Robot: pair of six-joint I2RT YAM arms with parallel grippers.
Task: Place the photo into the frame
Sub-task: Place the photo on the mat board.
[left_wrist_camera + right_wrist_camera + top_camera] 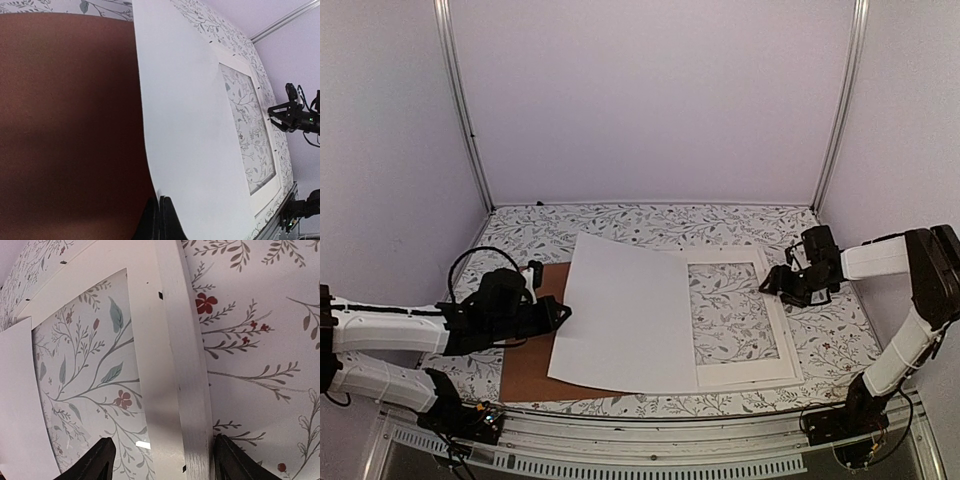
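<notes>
left gripper (565,312) is clamped on the photo (625,320) at its 9 o'clock edge. photo lies blank side up over the board (530,365) and the 9 o'clock half of the frame (782,330). right gripper (768,287) is spread, straddling the 2 o'clock rail.

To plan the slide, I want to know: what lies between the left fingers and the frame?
The photo, white side up, spans that stretch from the left fingers onto the frame; top view shows it.
</notes>
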